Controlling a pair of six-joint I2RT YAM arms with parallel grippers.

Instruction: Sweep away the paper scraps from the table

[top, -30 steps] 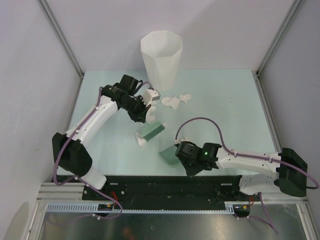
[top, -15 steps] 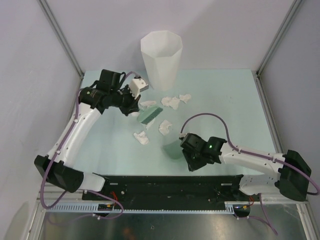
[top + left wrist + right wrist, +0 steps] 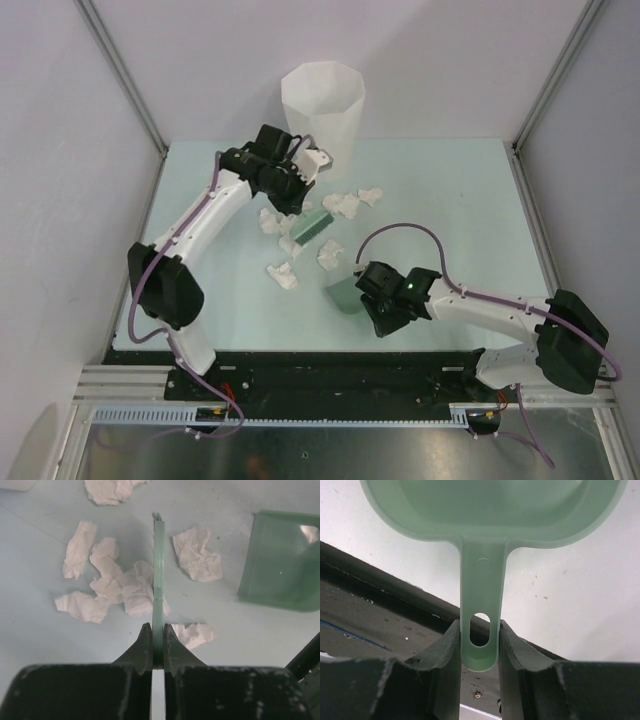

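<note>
Several white paper scraps lie on the mint table [image 3: 450,220]: a cluster [image 3: 271,221] left of the brush, one [image 3: 329,254] right of it, one [image 3: 285,276] nearer, two [image 3: 343,205] by the bin. My left gripper [image 3: 300,197] is shut on a green brush [image 3: 313,227]. In the left wrist view the brush [image 3: 158,565] stands edge-on between the shut left gripper [image 3: 158,641], with scraps [image 3: 120,585] on its left and two [image 3: 198,560] on its right. My right gripper [image 3: 378,306] is shut on the handle [image 3: 480,595] of the green dustpan [image 3: 344,296], which rests on the table.
A tall white faceted bin [image 3: 322,105] stands at the back centre, just behind the left gripper. Grey walls and metal posts enclose the table. The black base rail [image 3: 330,370] runs along the near edge, in front of the dustpan handle.
The left arm has swung the brush from near the dustpan back toward the bin, then slightly right among the scraps. The right gripper and dustpan shifted slightly.
</note>
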